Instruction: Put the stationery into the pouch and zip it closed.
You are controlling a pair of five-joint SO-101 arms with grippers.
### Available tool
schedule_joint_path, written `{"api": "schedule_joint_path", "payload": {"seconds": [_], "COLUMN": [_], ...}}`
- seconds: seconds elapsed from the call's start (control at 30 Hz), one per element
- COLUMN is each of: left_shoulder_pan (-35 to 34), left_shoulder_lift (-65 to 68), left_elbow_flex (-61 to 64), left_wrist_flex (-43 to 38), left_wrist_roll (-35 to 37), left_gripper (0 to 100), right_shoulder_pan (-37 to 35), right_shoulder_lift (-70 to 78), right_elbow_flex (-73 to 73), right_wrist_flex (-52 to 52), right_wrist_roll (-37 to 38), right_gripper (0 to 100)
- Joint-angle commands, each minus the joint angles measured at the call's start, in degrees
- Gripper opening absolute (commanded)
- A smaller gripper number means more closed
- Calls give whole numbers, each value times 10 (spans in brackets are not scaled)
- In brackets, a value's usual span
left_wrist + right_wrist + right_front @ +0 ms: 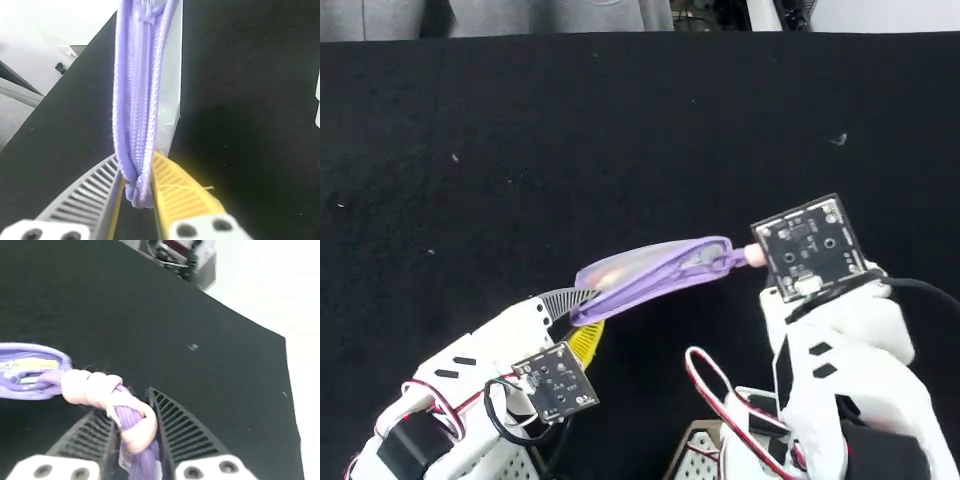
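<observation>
A lilac pouch (645, 272) with a clear side hangs stretched between the two arms over the black table (620, 130). Something orange shows through its clear side. My left gripper (582, 315) is shut on the pouch's near-left end; in the left wrist view the grey and yellow fingers (172, 192) pinch the lilac zipper tape (136, 125). My right gripper (134, 437) is shut on the pink and lilac braided zipper pull (107, 395) at the pouch's right end (752, 256). The zipper looks shut from the left end, but is still open near the right end.
A black cloth covers the whole table. Beyond the table's far edge stand grey and white room items (620, 15). Red and white cables (705, 385) loop by the right arm's base at the front.
</observation>
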Motion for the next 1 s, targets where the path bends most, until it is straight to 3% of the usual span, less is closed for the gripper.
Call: {"api": "schedule_joint_path", "payload": {"seconds": [0.0,0.53,0.73,0.97], "left_shoulder_pan": [-24,-24,-25,-46], "left_shoulder_lift": [2,2,2,1], "left_elbow_flex": [24,24,24,23], "left_wrist_flex": [1,4,4,0], "left_wrist_roll": [-1,-1,-1,-1], "left_gripper": [28,28,28,28], "right_shoulder_pan": [40,171,251,271], "right_shoulder_lift": [0,0,1,46], "right_elbow_flex": [-26,-25,-22,-22], "right_wrist_flex": [-34,-84,-100,-108], "right_wrist_roll": [1,-1,3,4], "right_gripper": [11,11,11,11]}}
